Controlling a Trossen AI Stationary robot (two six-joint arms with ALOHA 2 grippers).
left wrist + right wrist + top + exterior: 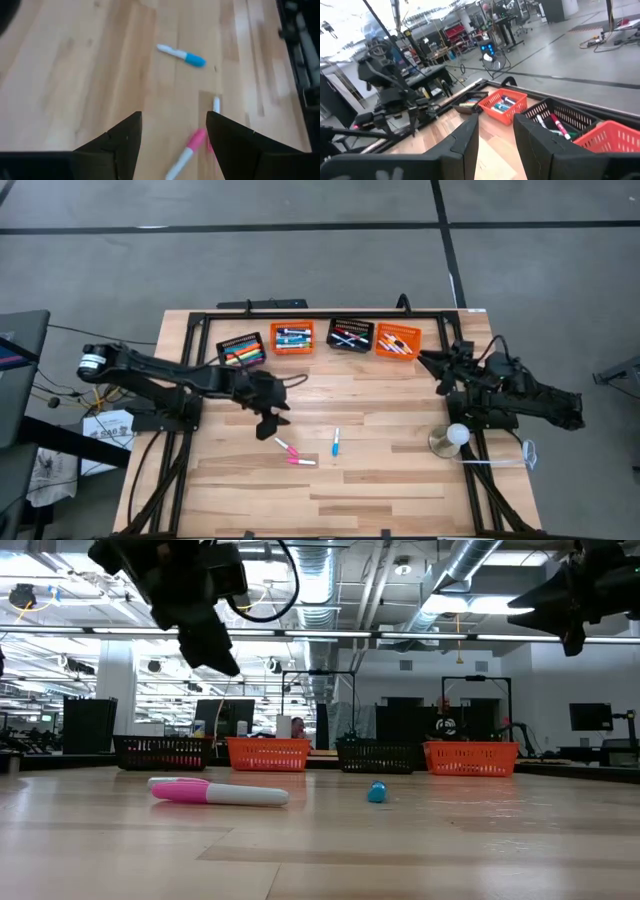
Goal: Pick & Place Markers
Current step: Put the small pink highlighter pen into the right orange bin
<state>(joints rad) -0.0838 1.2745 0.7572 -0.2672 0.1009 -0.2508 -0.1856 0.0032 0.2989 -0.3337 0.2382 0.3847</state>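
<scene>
On the wooden table (400,480), three loose markers lie around the centre. Nearest the front edge is a pink marker (301,462); a second pink marker (285,446) lies just beyond it toward 10 o'clock, and a blue-capped marker (336,443) lies near them at about 2 o'clock from the first.

The left gripper (270,420) hangs above the table just at 11 o'clock from the pink pair, touching nothing. Its fingers (120,145) stand apart and hold nothing; in the left wrist view both pink markers show in or beside the gap between them, with the blue-capped one farther off.

At the table's 3 o'clock edge a round white object on a grey base (452,438) sits, and above and behind it the right gripper (432,362) waits in the air, fingers parted with a narrow gap, empty.

Farthest, along the 12 o'clock edge, four baskets stand in a row: a black basket (241,348), an orange basket (292,338), a second black basket (351,335) and a second orange basket (398,341), each holding markers.
</scene>
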